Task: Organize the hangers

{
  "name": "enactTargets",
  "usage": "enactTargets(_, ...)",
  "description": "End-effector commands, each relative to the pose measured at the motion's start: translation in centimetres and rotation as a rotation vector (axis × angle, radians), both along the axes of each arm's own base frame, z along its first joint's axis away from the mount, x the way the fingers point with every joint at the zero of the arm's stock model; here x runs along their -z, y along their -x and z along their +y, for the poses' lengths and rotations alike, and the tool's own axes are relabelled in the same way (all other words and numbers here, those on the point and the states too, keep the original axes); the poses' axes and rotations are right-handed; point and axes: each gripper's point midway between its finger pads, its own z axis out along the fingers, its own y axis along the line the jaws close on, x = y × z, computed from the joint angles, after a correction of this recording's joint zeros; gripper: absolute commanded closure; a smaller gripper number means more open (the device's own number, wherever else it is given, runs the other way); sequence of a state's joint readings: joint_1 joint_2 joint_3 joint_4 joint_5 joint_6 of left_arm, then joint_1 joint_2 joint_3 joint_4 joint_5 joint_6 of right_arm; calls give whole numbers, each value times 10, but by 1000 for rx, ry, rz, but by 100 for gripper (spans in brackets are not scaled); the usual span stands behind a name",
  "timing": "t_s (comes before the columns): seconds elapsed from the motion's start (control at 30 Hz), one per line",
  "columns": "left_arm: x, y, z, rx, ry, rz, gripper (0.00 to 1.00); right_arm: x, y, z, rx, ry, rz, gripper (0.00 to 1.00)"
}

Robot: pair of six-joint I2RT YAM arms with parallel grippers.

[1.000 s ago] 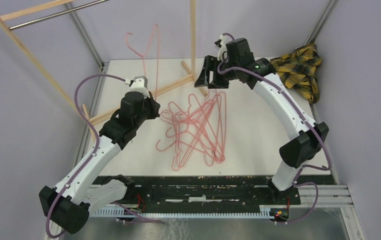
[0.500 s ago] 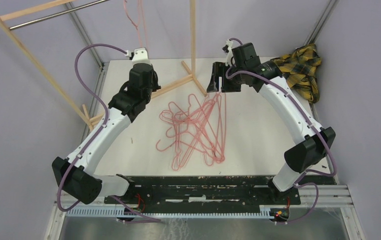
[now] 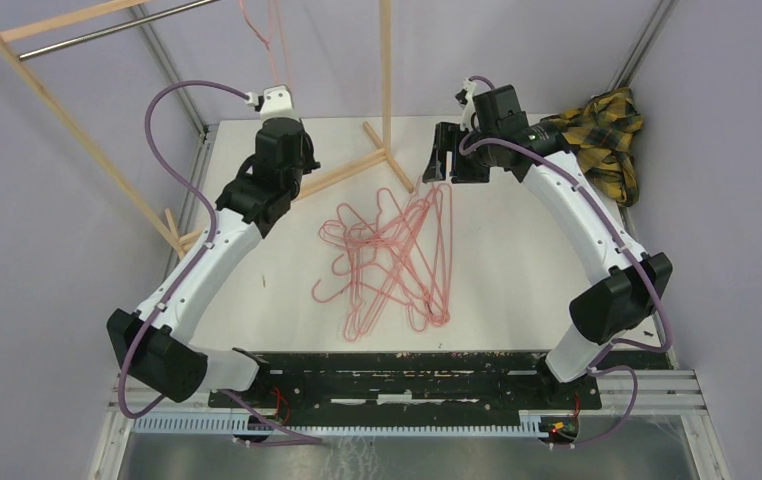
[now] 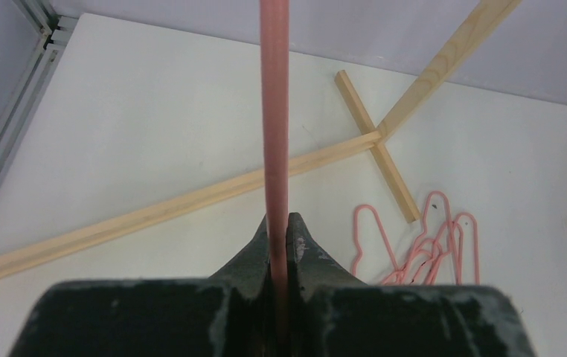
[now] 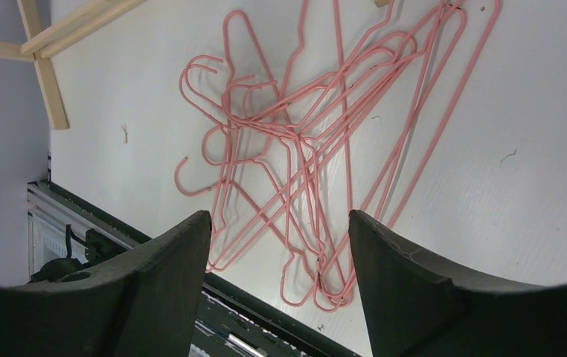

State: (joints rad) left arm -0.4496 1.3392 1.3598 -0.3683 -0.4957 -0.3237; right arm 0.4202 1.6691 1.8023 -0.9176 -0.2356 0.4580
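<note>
Left gripper [image 4: 279,223]: fingers pressed together on one hanger [image 4: 274,111], the wire pinched right in the seam between them. From the wrist camera the wire runs straight out along the gripper's axis. In the overhead view the same hanger [image 3: 275,40] rises from the left gripper [image 3: 279,120] at the far left of the table [image 3: 517,260]. It is near vertical in frame and its top is cut off by the picture edge, so I can't tell which way the hook faces.

Right gripper [image 5: 278,219]: fingers wide apart, nothing between them. Overhead it [image 3: 440,160] sits above the far end of the pile. Can't tell whether it touches any wire.

The rest of the hangers [image 3: 397,255] lie flat in one tangled pile mid-table, overlapping and interlocked.
- Long straight wires run mostly far-to-near, leaning a bit toward the near left.
- Several curled hooks [image 5: 199,74] stick out on the pile's left side.
- Rounded corners bunch up at the near end [image 3: 427,318].

Rack: wooden post [image 3: 385,70] upright at the far side. Its base strip [image 3: 342,172] lies on the table between the arms, just beyond the pile. The metal bar [image 3: 107,28] is up at far left.

Plaid cloth [image 3: 597,135] is bunched in the far right corner, well apart from the pile.
</note>
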Motion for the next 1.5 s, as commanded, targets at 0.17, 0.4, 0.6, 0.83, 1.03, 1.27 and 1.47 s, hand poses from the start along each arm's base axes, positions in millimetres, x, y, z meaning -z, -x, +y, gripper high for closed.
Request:
enactTargets(0.17,-29,-28,0,-14,33,-25,97,-9,-13,-4,20,-45,-25,24)
enactTargets(0.4,-20,-43,-13,12,37,50,97,-9,-12,-11,35,-48,-21,25)
enactTargets(0.6,2,-48,-30,80,39,138,97,-5,-12,-19,58,-50,-8,25)
enactTargets(0.83,29,-56,-71,257,39,244,97,4,-15,-21,67,-58,16,26)
enactTargets(1.03,31,-72,-102,326,10,256,97,8,-16,-19,60,-71,35,26)
enactTargets(1.27,33,-82,-125,339,-24,270,97,11,-16,-22,65,-67,45,27)
enactTargets(1.47,37,-84,-145,353,-62,273,97,11,-18,-23,66,-76,49,27)
